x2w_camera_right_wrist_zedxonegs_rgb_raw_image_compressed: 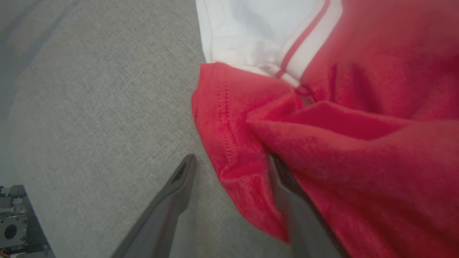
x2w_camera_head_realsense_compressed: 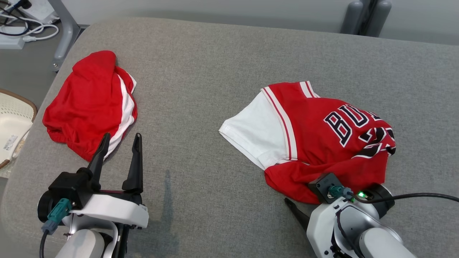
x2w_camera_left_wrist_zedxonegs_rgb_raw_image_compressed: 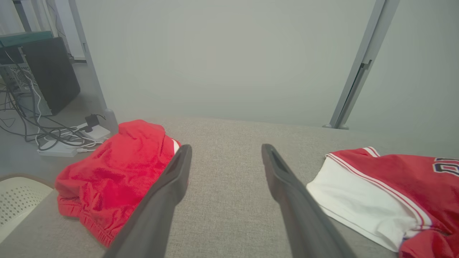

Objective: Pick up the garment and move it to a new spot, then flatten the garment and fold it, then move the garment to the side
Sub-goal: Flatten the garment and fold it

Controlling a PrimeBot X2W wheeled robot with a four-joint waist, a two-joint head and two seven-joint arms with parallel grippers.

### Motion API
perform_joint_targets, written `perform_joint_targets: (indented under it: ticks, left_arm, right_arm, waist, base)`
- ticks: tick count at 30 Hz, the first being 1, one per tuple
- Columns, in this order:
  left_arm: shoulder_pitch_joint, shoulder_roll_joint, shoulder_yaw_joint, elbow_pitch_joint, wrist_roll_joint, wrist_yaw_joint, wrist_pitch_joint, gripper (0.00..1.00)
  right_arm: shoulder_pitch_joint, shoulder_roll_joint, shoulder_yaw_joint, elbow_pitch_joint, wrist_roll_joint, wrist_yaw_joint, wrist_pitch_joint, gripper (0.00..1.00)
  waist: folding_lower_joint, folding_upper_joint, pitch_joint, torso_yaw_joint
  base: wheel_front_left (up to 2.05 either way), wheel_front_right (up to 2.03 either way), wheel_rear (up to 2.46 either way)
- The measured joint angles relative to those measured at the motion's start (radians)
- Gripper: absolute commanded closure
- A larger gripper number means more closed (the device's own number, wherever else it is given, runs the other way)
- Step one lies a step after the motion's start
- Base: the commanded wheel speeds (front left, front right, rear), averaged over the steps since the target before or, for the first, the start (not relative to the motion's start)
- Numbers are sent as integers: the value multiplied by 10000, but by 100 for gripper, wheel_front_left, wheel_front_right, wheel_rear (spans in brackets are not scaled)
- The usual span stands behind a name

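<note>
Posture entry, both arms over the grey padded table (x2w_camera_head_realsense_compressed: 200, 71).

Left arm: forearm enters from the lower left of the head view, wrist roughly level, fingers aimed away from me across the table. My left gripper (x2w_camera_head_realsense_compressed: 122, 138) stands wide, with bare grey cloth between the 2 fingers and nothing held. It sits above the surface. In the head view its outer tip overlaps the near hem of the red shorts (x2w_camera_head_realsense_compressed: 89, 104); whether it touches them I cannot tell. The shorts lie bunched at the far left of the table, white side stripe showing.

Right arm: forearm enters from the lower right, wrist pitched down toward the table. My right gripper (x2w_camera_right_wrist_zedxonegs_rgb_raw_image_compressed: 231, 159) is also spread wide, straddling the near red hem of the jersey (x2w_camera_head_realsense_compressed: 315, 143). One finger (x2w_camera_right_wrist_zedxonegs_rgb_raw_image_compressed: 172, 193) lies over bare table just beside the hem; the other runs in under a raised red fold. The jaws have not pinched the cloth.

Jersey: right half of the table, crumpled, white sleeve spread toward the centre, dark lettering facing up. It lies well apart from the shorts.
</note>
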State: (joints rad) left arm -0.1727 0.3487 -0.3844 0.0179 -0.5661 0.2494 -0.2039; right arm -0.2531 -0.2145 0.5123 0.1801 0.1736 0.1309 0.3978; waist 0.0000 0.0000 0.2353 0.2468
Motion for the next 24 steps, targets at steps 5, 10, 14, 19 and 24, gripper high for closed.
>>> perform_joint_targets:
  ticks: [5, 10, 14, 19, 24]
  left_arm:
    - [-146, -102, -36, 326, 25, -79, -142, 0]
    - [-215, -117, 4, 458, 73, -63, -253, 0]
    - [-206, 4, 81, 479, 109, -42, -270, 0]
    - [-80, 117, 117, 351, 115, 73, -249, 0]
    - [-6, 201, 119, 192, 115, 119, -163, 0]
  right_arm:
    - [-152, 100, -90, 322, 140, 0, -82, 68]
    - [-137, 104, -77, 226, 913, -2, -155, 100]
    - [21, 174, -374, -431, 1753, 0, -211, 100]
    - [411, 263, -1162, -1643, 2334, 0, -105, 100]
    - [733, 407, -2268, -2688, 2485, -2, -67, 100]
  waist:
    - [0, 0, 176, 52]
    - [0, 0, 158, -187]
    - [0, 0, 28, -508]
    - [0, 0, -217, -1008]
    - [0, 0, -377, -1358]
  base:
    - [0, 0, 0]
    - [0, 0, 0]
    - [0, 0, 0]
    - [0, 0, 0]
    - [0, 0, 0]
